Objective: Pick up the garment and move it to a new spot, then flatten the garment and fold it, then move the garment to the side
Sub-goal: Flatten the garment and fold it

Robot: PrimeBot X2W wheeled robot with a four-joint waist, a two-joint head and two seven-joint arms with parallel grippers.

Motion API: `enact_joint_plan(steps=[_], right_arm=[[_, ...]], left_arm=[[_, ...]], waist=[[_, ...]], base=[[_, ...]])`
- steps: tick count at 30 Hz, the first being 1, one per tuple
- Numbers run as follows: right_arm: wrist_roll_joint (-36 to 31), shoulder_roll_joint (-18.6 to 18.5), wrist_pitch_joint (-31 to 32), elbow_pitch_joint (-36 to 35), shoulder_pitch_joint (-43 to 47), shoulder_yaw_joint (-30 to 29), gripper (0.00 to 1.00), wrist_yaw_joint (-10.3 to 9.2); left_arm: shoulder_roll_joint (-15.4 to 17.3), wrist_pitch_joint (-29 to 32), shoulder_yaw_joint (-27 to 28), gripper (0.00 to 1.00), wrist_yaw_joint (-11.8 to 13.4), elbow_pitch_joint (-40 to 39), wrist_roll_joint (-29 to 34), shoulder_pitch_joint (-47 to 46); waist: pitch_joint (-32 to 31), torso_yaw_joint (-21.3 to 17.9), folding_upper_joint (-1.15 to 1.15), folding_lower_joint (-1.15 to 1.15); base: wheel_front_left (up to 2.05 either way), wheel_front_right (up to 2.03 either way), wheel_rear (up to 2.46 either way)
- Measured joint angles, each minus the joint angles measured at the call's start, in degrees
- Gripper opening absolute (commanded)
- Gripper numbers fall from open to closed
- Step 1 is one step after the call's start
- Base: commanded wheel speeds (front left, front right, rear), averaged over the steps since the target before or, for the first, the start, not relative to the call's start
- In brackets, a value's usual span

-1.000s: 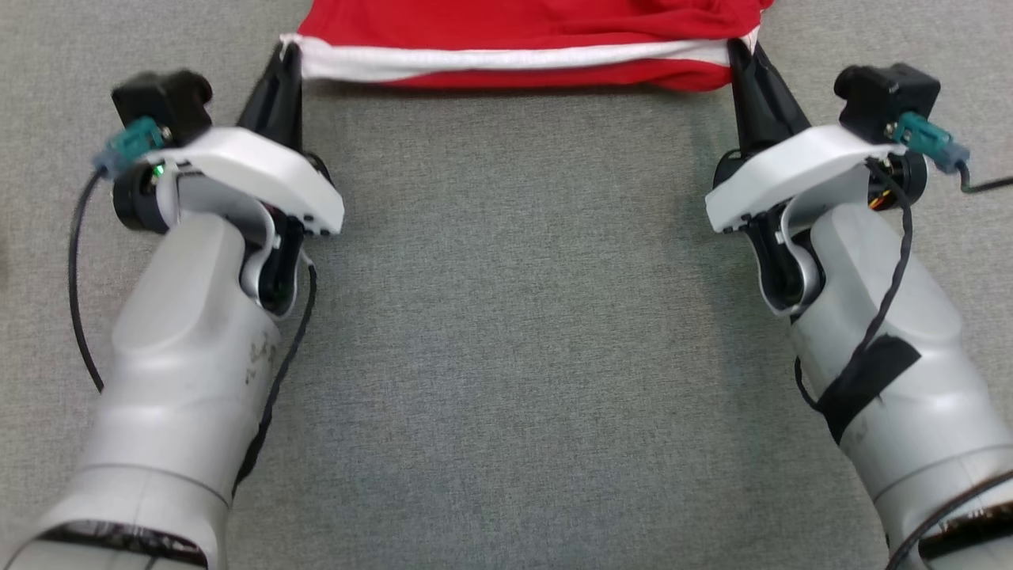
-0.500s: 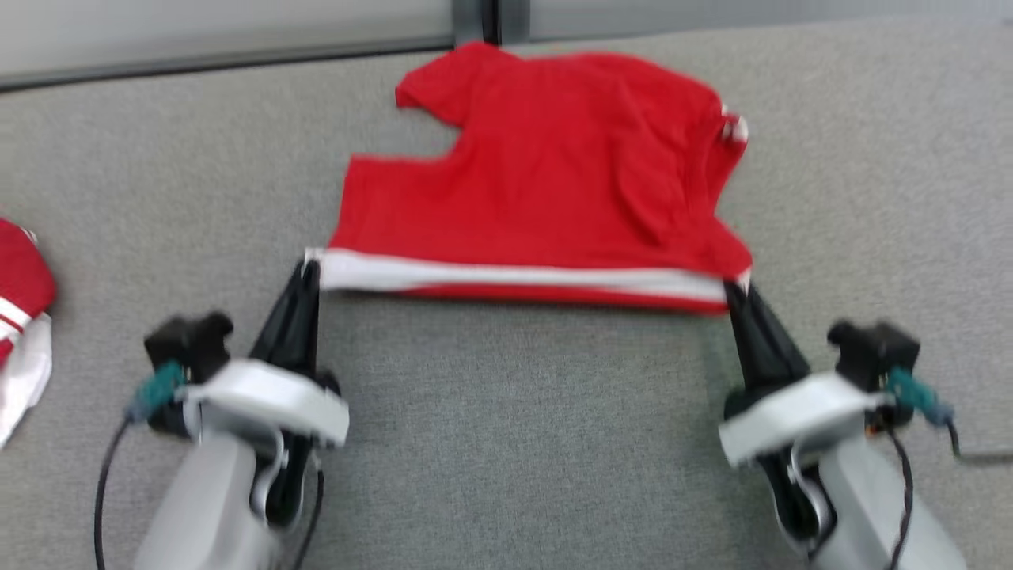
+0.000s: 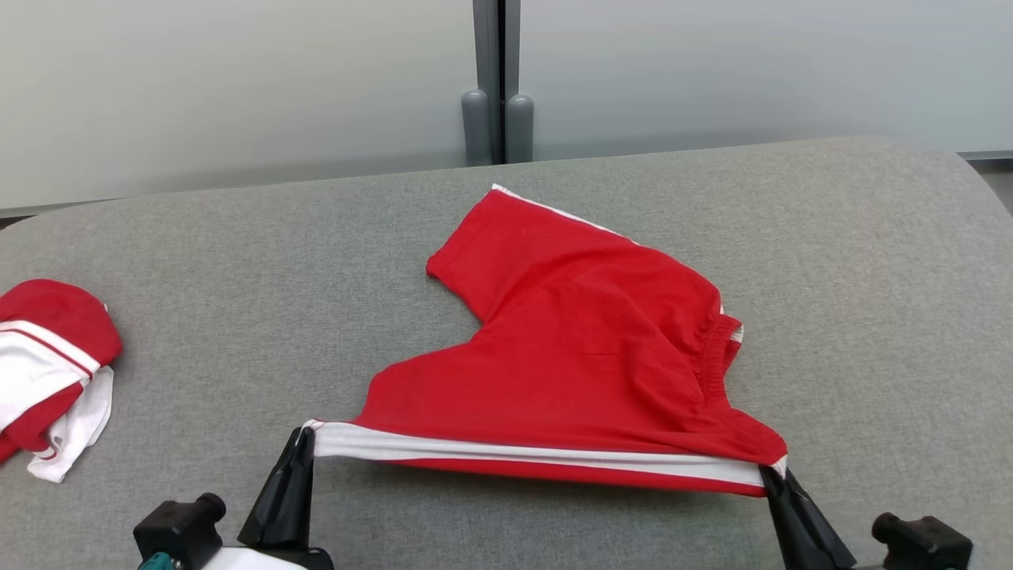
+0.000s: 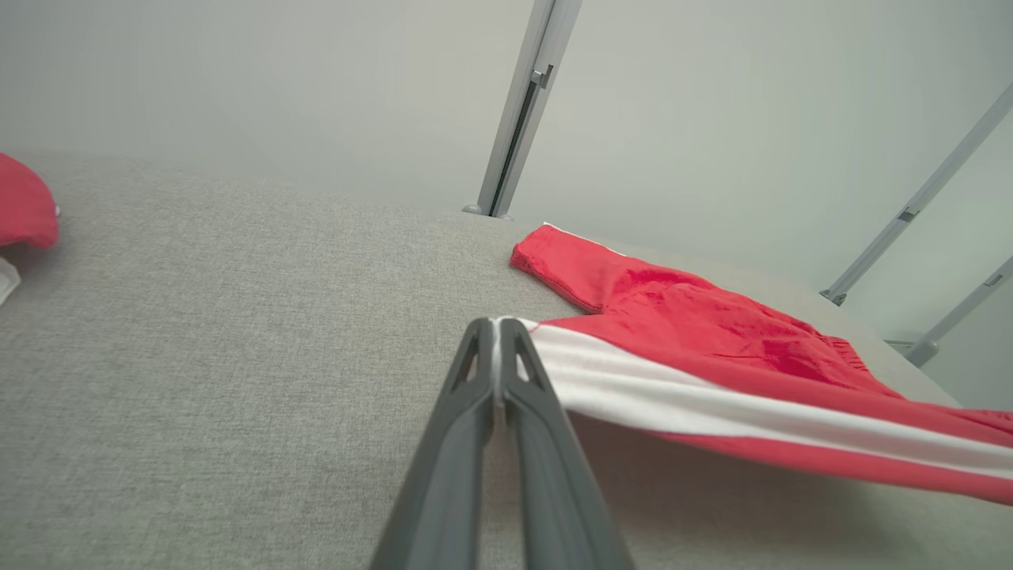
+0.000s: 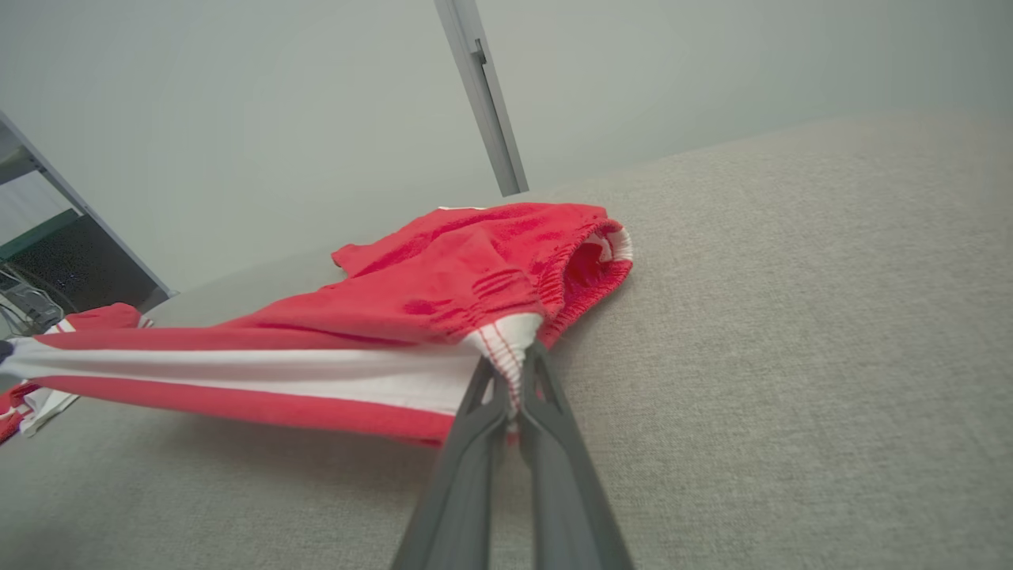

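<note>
Jaws of the left gripper (image 3: 304, 435) and right gripper (image 3: 770, 473) clench opposite ends of the striped edge of the red shorts (image 3: 570, 356); an even pull should lay the cloth between them flat.

garment (image 3: 586, 364) on table (image 3: 237, 317), bundle (image 3: 47, 364) far left

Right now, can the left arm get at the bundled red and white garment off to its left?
Probably not yet: the left tool is shut on the corner of the red shorts. The grey surface toward the bundled garment looks unobstructed, so releasing first should open the way.
</note>
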Motion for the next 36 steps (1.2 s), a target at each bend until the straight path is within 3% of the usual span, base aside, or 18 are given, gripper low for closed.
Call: enact_joint_plan(steps=[8, 16, 23, 36], right_arm=[[-0.96, 1.29, 4.57, -5.59, 2.31, -2.68, 0.0, 0.0], [0.67, 3.38, 7.58, -5.82, -3.55, -4.97, 0.0, -0.03], [6.16, 3.9, 8.33, -1.08, -15.03, -5.03, 0.0, -0.03], [13.7, 3.96, -0.38, 11.52, -31.17, 0.76, 0.0, -0.04]], left_arm=[[0.69, 2.74, -0.54, 0.0, 0.85, -4.26, -0.34, 0.04], [1.86, 4.64, -2.0, 0.0, -1.38, -0.37, 0.32, -12.93], [3.21, 8.75, -4.69, 0.0, -3.74, 10.73, 0.73, -31.09], [3.43, 8.99, -12.04, 0.0, -5.1, 35.68, 0.81, -57.66]], waist=[[0.69, -0.46, 0.0, 0.0], [5.04, -1.0, 0.0, 0.0], [11.9, -3.47, 0.0, 0.0], [21.43, -10.25, 0.0, 0.0]], base=[[0.0, 0.0, 0.0], [0.0, 0.0, 0.0], [0.0, 0.0, 0.0], [0.0, 0.0, 0.0]])
